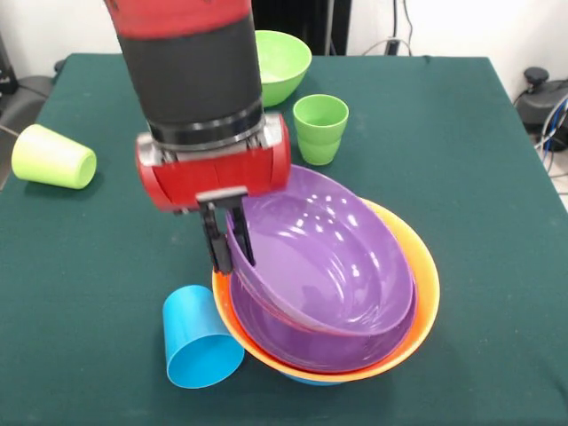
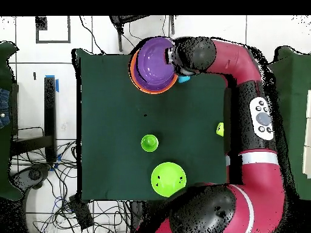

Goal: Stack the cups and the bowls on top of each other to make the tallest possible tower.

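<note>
My gripper is shut on the left rim of a purple bowl and holds it tilted, one finger inside and one outside. The bowl is just above the tower: a second purple bowl inside a big orange bowl, with a sliver of blue beneath. A sky blue cup lies on its side against the tower's left. A yellow-green cup lies on its side at the far left. A ridged green cup stands upright behind the tower. A green bowl sits at the back. The red bowl is hidden.
In the overhead view the tower sits near the table's top edge, with the gripper on its right. The green cup and green bowl sit lower, and the yellow-green cup is at the right edge. Cables lie round the table.
</note>
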`<action>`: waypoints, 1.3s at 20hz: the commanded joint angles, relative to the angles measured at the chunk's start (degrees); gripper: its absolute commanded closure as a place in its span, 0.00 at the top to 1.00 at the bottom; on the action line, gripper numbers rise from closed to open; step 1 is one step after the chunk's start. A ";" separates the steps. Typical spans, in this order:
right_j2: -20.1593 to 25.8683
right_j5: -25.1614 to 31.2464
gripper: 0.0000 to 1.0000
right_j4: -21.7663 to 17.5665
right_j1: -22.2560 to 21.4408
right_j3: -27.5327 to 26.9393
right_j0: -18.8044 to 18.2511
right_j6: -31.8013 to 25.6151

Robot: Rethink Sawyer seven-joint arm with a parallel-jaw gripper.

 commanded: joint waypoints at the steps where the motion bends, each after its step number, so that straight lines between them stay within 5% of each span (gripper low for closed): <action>1: -1.81 -1.26 0.00 -1.16 5.72 -1.34 1.31 1.19; 2: -1.80 -1.23 0.00 -1.20 5.88 -1.55 1.43 1.18; 3: -1.55 -1.16 1.00 -1.11 6.38 -2.29 1.72 1.02; 22: -2.92 0.47 1.00 -1.04 6.45 -6.05 3.52 3.22; 26: -4.40 2.42 1.00 0.23 -1.42 -0.76 3.63 5.67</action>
